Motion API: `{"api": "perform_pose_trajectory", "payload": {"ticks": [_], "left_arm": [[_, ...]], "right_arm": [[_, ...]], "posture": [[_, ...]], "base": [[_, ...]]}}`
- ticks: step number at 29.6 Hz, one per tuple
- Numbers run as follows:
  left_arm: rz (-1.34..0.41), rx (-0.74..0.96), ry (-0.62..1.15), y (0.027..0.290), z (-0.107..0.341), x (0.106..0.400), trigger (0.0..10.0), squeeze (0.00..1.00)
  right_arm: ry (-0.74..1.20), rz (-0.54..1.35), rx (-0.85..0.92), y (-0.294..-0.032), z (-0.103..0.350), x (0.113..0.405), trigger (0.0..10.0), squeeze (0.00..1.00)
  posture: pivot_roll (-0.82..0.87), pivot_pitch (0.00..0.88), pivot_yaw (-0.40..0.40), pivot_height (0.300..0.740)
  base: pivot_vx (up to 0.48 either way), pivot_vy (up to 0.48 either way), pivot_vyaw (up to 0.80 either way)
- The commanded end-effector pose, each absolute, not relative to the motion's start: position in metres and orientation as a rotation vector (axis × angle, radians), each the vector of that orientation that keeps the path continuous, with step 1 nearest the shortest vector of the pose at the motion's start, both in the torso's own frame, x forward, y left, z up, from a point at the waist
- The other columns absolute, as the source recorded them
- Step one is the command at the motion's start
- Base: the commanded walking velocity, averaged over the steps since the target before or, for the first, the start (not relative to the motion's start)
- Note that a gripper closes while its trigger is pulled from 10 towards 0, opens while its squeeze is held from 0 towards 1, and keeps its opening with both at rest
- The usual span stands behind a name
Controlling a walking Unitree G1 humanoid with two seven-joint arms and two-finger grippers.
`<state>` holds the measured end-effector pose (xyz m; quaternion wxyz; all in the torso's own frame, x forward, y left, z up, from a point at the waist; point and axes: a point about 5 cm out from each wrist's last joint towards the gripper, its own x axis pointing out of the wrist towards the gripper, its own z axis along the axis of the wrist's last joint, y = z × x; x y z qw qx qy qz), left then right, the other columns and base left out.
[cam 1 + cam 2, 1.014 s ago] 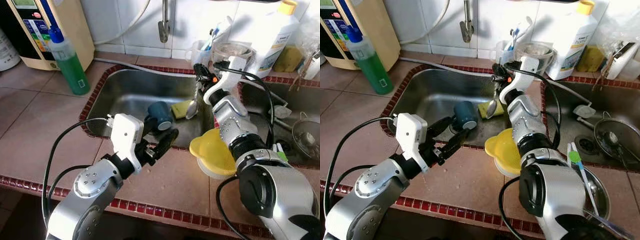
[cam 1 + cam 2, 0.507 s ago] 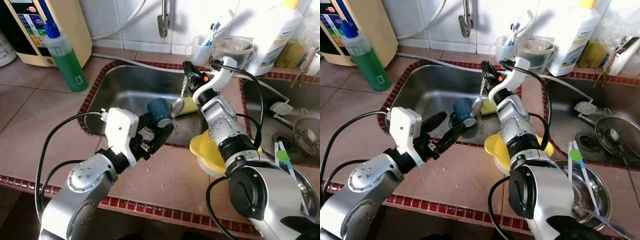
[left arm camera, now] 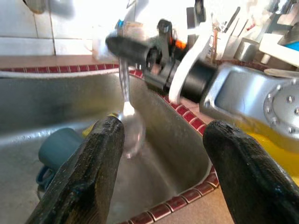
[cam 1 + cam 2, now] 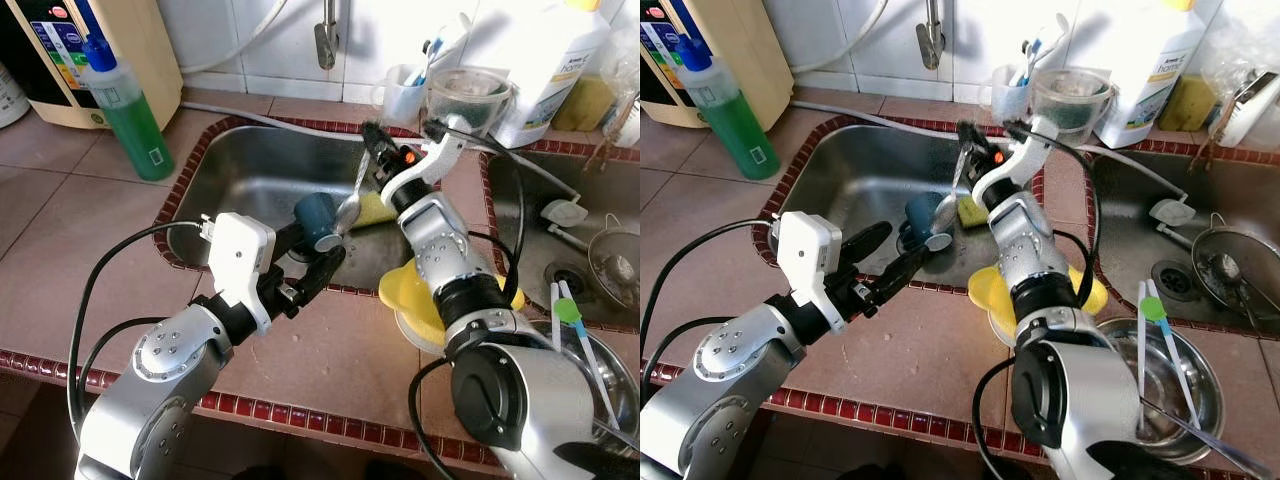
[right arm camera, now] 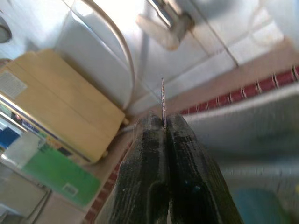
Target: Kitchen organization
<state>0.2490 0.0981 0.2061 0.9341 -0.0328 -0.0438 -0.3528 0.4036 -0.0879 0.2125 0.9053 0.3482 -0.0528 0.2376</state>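
My right gripper (image 4: 370,137) is shut on the handle of a metal spoon (image 4: 349,208), which hangs bowl-down over the left sink (image 4: 240,170). In the right wrist view the thin handle (image 5: 163,100) sticks out between the closed fingers (image 5: 149,154). A dark blue mug (image 4: 318,222) lies on its side in the sink, right beside the spoon's bowl. A yellow sponge (image 4: 372,210) lies behind it. My left gripper (image 4: 325,242) is open at the sink's front rim, pointing at the mug. Its wrist view shows the spoon (image 3: 131,126) between both fingers (image 3: 88,172) and the mug off to the left.
A yellow plate (image 4: 405,295) sits on the divider under my right arm. A green soap bottle (image 4: 125,105) and beige appliance (image 4: 100,40) stand at the back left. The faucet (image 4: 328,40), toothbrush cup (image 4: 405,95), jar (image 4: 465,95) and white bottle (image 4: 555,60) line the back. A steel bowl (image 4: 1170,400) is at the right.
My right gripper has carried the spoon leftward, from the sink's right side to just beside the mug. The left gripper stays open at the front rim.
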Motion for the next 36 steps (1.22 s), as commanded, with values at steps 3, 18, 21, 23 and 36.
{"api": "perform_pose_trajectory", "payload": {"ticks": [3, 18, 21, 23, 36], "left_arm": [[-0.718, -0.071, -0.09, 0.1, 0.208, 0.25, 10.0, 0.0], [-0.725, -0.075, -0.097, 0.098, 0.209, 0.251, 10.0, 0.0], [-0.725, -0.076, -0.096, 0.098, 0.209, 0.251, 10.0, 0.0], [-0.725, -0.076, -0.096, 0.098, 0.209, 0.251, 10.0, 0.0], [-0.734, -0.081, -0.093, 0.096, 0.208, 0.249, 10.0, 0.0]], "right_arm": [[-0.092, 0.484, 0.731, -0.087, 0.209, 0.402, 10.0, 0.0], [-0.093, 0.498, 0.733, -0.084, 0.215, 0.4, 10.0, 1.0], [-0.094, 0.505, 0.736, -0.084, 0.215, 0.4, 10.0, 1.0], [-0.094, 0.504, 0.734, -0.084, 0.216, 0.4, 10.0, 1.0], [-0.1, 0.512, 0.743, -0.083, 0.22, 0.4, 10.0, 1.0]], "posture": [[-0.04, 0.227, 0.031, 0.74], [-0.04, 0.218, 0.031, 0.74], [-0.04, 0.216, 0.029, 0.74], [-0.04, 0.216, 0.029, 0.74], [-0.04, 0.212, 0.029, 0.74]], "base": [[0.0, 0.0, 0.0], [0.0, 0.0, 0.0], [0.0, 0.0, 0.0], [0.0, 0.0, 0.0], [0.0, 0.0, 0.0]]}}
